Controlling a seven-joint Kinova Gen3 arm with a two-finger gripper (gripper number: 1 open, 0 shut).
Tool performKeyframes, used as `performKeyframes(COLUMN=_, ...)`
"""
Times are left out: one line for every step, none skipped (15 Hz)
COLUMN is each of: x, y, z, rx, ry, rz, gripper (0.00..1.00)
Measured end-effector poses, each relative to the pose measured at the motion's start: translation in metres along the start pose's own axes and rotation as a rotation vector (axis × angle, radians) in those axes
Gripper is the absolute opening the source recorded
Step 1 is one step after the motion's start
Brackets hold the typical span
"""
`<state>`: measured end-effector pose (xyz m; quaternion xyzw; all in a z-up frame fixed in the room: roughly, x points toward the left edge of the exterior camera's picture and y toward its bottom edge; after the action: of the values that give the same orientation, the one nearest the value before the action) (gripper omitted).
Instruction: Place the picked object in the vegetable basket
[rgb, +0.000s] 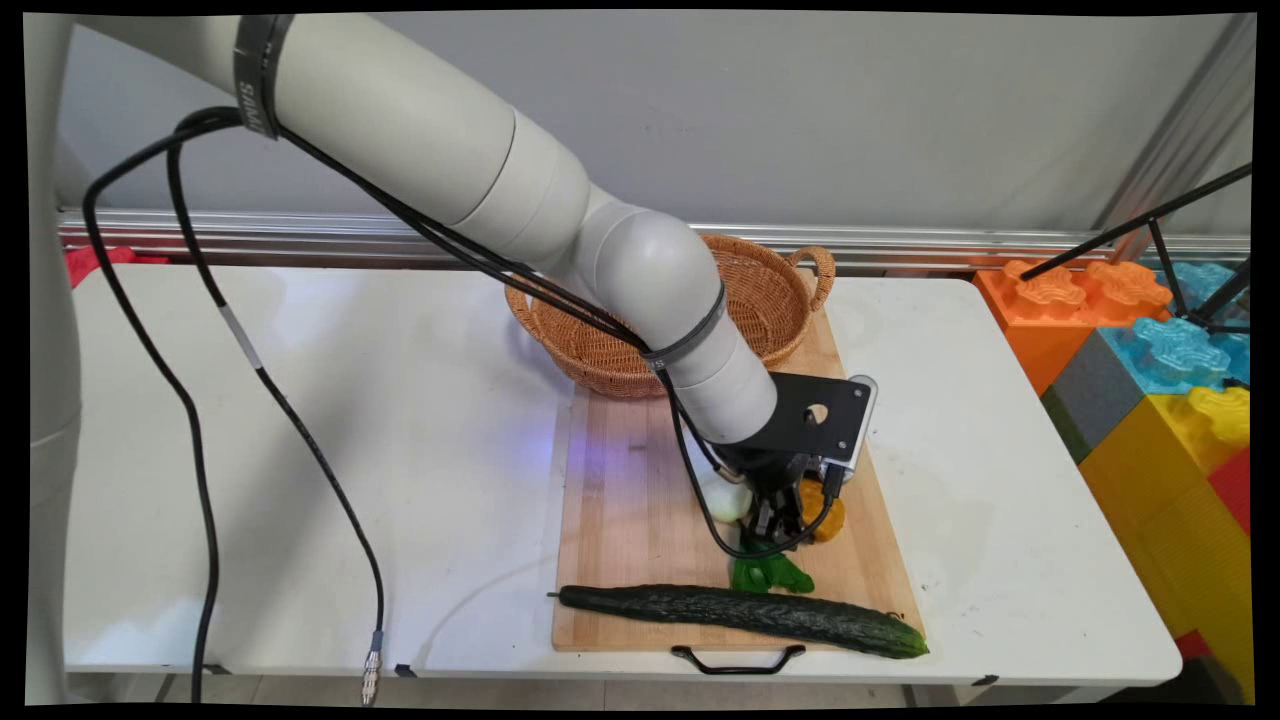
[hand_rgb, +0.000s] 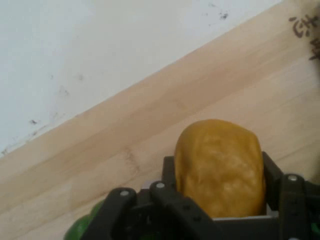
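Black linkage of my gripper (hand_rgb: 219, 162) fills the hand view's bottom edge, its fingers pressed against both flanks of a yellow-orange lump (hand_rgb: 218, 172), so I read it as clamped on that. Whether the lump rests on the cutting board (hand_rgb: 150, 130) or is lifted, I cannot tell; the main view half hides it behind the hand. A green vegetable (rgb: 770, 573) and a pale round one (rgb: 727, 497) lie just beside, both partly covered. Nearer me lies the cucumber (rgb: 740, 612); the basket (rgb: 775, 290) stands at the board's far end.
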<state>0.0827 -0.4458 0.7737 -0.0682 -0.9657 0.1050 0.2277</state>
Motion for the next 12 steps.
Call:
performKeyframes(x=0.002, y=0.001, z=-0.003, rx=-0.005, ry=0.002, rz=-0.008, gripper=0.0)
performKeyframes(x=0.004, y=0.001, z=-0.008, rx=-0.009, ry=0.005, rz=-0.018, gripper=0.0)
performKeyframes(x=0.006, y=0.001, z=-0.011, rx=-0.009, ry=0.008, rz=-0.025, gripper=0.0)
performKeyframes(x=0.009, y=0.001, z=-0.018, rx=-0.007, ry=0.014, rz=-0.041, gripper=0.0)
performKeyframes(x=0.015, y=0.0, z=-0.028, rx=0.0, ry=0.021, rz=-0.059, gripper=0.0)
performKeyframes(x=0.021, y=-0.003, z=-0.042, rx=0.013, ry=0.031, rz=-0.081, gripper=0.0)
performKeyframes(x=0.026, y=-0.005, z=-0.053, rx=0.026, ry=0.039, rz=-0.1, gripper=0.0)
performKeyframes(x=0.031, y=-0.01, z=-0.066, rx=0.047, ry=0.048, rz=-0.121, gripper=0.0)
performKeyframes(x=0.034, y=-0.015, z=-0.076, rx=0.069, ry=0.055, rz=-0.138, gripper=0.0)
performKeyframes(x=0.037, y=-0.022, z=-0.087, rx=0.095, ry=0.06, rz=-0.154, gripper=0.0)
performKeyframes(x=0.039, y=-0.032, z=-0.099, rx=0.132, ry=0.067, rz=-0.178, gripper=0.0)
performKeyframes(x=0.04, y=-0.042, z=-0.11, rx=0.172, ry=0.071, rz=-0.203, gripper=0.0)
